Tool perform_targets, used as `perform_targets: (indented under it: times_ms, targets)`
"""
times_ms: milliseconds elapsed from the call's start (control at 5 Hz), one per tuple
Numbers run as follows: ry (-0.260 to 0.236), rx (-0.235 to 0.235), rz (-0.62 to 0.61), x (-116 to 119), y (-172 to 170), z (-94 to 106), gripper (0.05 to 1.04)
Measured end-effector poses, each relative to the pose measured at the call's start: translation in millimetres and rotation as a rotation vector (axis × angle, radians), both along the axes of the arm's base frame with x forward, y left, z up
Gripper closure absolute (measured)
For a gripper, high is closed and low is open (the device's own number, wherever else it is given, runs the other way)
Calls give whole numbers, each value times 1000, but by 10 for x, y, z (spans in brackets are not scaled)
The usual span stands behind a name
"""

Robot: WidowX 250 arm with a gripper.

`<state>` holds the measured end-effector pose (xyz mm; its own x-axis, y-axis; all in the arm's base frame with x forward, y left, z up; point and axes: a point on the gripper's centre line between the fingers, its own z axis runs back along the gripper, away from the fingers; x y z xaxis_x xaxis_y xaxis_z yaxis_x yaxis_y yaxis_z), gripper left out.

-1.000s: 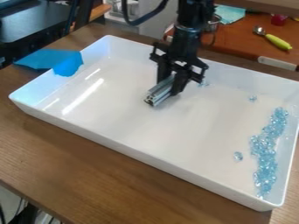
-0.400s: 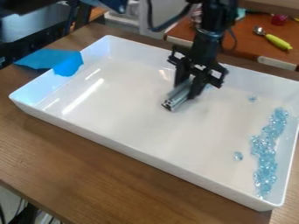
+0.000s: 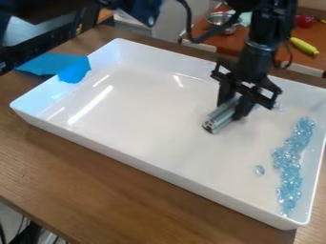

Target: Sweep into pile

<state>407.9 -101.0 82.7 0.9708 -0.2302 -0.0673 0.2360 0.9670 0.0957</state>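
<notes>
The black gripper (image 3: 233,108) hangs over the right half of the white tray (image 3: 153,164), shut on a silver metal bar (image 3: 220,116) that slants down toward the tray floor. Clear blue beads (image 3: 290,167) form a long strip along the tray's right side, to the right of the gripper. One loose bead cluster (image 3: 259,170) lies left of that strip. A few more beads (image 3: 279,107) sit close to the gripper's right side, near the back wall, partly hidden by it.
Blue tape (image 3: 73,70) covers part of the tray's left rim. The tray walls rise on all sides, on a brown wooden table (image 3: 96,190). Behind stand a metal bowl (image 3: 220,20) and a yellow-green handled utensil (image 3: 303,45) on an orange-brown surface.
The gripper has moved right across the tray with the metal bar in it, coming nearer to the bead strip. The strip and the loose cluster have stayed in place.
</notes>
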Motion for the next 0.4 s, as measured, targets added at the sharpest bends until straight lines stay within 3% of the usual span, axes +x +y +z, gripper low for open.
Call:
perform_targets:
  times_ms: [400]
  targets:
    - [-5,-5,-62,0,-392,16,707]
